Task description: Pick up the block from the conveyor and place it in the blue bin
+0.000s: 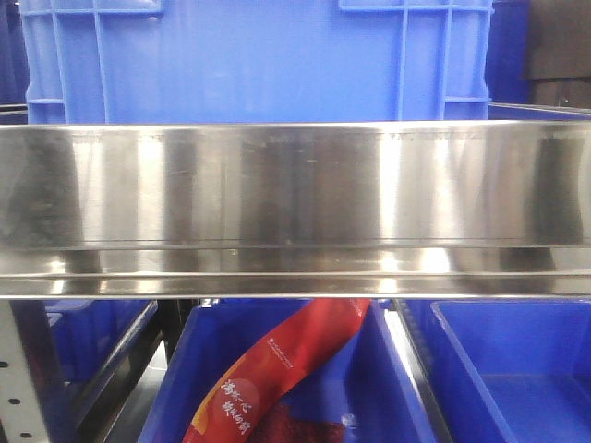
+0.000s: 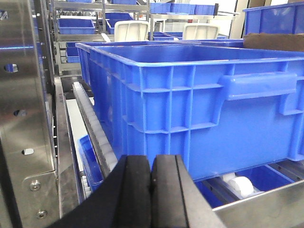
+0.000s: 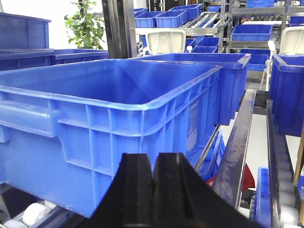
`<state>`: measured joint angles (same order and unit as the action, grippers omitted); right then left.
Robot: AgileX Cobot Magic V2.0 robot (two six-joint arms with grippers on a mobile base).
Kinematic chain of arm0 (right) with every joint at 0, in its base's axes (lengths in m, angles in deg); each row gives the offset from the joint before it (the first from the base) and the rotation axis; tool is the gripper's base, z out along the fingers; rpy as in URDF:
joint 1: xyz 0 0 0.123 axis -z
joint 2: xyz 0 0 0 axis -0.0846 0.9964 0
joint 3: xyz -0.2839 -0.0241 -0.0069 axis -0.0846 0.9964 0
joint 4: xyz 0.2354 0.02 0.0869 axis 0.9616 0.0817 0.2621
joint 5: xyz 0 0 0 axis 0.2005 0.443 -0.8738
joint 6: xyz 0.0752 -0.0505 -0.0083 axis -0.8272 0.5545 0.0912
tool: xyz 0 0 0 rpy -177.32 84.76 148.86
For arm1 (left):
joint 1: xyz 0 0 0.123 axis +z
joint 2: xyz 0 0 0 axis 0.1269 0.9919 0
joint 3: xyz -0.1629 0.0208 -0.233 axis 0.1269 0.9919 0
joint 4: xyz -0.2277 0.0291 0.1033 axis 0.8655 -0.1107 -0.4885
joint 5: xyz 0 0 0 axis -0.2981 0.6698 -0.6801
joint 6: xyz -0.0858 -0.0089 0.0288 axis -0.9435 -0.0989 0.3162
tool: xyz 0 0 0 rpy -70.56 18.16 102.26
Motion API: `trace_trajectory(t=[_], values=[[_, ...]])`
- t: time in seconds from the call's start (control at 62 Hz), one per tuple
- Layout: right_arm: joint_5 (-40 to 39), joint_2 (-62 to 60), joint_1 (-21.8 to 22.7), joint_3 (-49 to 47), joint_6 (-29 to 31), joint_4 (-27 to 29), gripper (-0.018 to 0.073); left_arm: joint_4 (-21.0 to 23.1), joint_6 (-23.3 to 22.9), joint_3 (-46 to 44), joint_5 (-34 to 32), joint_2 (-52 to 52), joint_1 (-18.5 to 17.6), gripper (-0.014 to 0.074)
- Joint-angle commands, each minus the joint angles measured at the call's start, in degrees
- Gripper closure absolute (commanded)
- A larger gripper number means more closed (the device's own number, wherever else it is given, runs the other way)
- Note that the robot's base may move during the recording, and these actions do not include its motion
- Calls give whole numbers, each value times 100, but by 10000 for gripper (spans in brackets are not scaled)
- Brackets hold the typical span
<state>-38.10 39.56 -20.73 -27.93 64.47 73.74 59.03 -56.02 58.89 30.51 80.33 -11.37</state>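
I am holding my left gripper (image 2: 151, 190) and right gripper (image 3: 153, 187) low w/ black fingers pressed together, nothing between them, prob. because there is no block to take yet. No block is showing in any view. The big blue ribbed plastic bin (image 2: 199, 109) is sitting just beyond both grippers on white rollers (image 2: 240, 185). Front view: a shiny steel rail (image 1: 295, 208), two lower blue trays, one red packet (image 1: 277, 378).
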Motion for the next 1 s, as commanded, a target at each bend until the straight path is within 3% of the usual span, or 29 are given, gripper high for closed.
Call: trace_trajectory(t=[0.0,0.274,0.484,0.806,0.983], values=[[-56,-35,19,12,0,9,721,42,-33,6,-162,-36,30,708],[-344,-209,94,364,0,-7,721,42,-33,6,-180,-36,30,708],[-1162,-1327,808,1823,0,-4,721,42,-33,6,-180,-36,30,708],[-90,-3039,1821,2896,0,-57,721,42,-33,6,-190,-36,30,708],[-300,-3039,2059,2896,0,-330,721,42,-33,6,-202,-48,30,708]])
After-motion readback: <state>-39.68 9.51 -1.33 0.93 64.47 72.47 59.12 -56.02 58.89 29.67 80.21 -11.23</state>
